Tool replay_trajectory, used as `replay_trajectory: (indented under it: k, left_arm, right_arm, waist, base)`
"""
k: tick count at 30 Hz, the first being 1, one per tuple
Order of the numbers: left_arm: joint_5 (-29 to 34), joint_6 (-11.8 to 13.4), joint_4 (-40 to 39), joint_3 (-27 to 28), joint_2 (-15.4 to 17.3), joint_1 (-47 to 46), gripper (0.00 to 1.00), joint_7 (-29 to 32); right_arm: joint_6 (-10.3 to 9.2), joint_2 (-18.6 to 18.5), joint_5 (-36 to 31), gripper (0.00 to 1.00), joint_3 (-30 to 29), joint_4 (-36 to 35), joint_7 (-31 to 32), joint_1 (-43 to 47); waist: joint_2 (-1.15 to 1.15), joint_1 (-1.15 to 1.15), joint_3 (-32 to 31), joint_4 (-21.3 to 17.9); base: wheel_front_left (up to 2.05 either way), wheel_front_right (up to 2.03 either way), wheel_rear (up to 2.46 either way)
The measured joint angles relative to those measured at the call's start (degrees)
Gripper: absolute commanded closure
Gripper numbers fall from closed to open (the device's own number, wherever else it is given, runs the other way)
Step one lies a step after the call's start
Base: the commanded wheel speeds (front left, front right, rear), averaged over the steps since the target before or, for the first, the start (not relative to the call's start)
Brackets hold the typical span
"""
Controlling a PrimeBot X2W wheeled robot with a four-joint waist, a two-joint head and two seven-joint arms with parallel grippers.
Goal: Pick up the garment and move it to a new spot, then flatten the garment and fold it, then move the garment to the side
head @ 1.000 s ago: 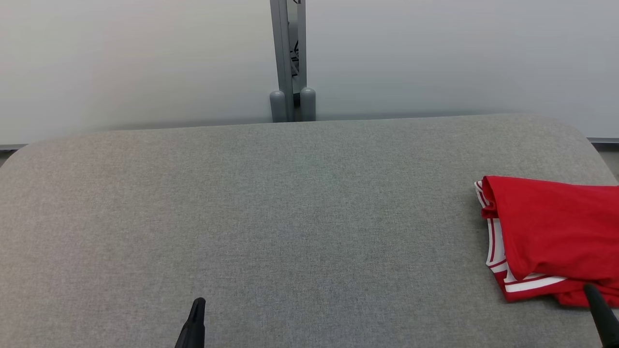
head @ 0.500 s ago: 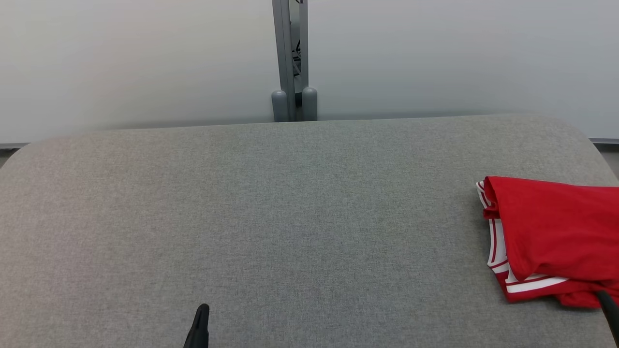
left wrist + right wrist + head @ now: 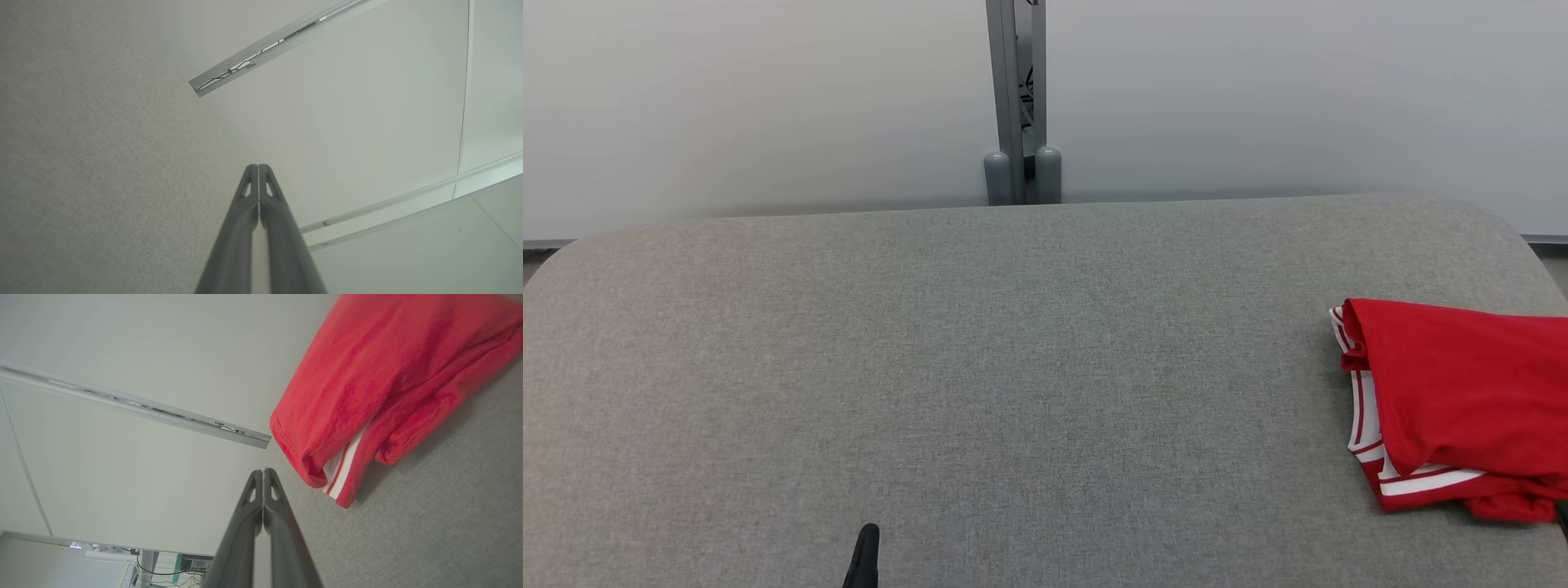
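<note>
The left gripper (image 3: 258,168) has its two dark fingers pressed together at the tips and holds nothing. In the head view it pokes up from the bottom edge, left of the middle, over the table (image 3: 1013,367). The right gripper (image 3: 262,472) is pressed together in the same way and is also empty. Its tips sit near the closest corner of the garment (image 3: 367,375), with a narrow gap of gray cloth between them.

The garment lies at the table's right side, close to the right edge, and runs out of the head view there. From its left hem a broad stretch of gray surface reaches across to the table's left side and back to the far edge.

The garment is red, soft and slightly fuzzy, folded into a thick layered bundle with white stripes showing along its hems. The table is covered in a woven gray fabric and has rounded corners. Behind it stand smooth pale wall panels (image 3: 768,98), joined by a slim gray metal post (image 3: 1015,82).
</note>
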Motion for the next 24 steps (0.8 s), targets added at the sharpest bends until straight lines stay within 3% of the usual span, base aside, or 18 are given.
replay_trajectory:
  k: [24]
  left_arm:
    - [-9.12, -3.66, -2.42, -0.19, -2.00, 2.77, 1.00, -1.22]
  right_arm:
    - [0.00, -0.03, 13.21, 1.00, -4.04, -0.32, 5.39, 1.42]
  waist:
    - [0.00, 0.00, 0.10, 0.40]
  base:
    - [0.00, 0.00, 0.00]
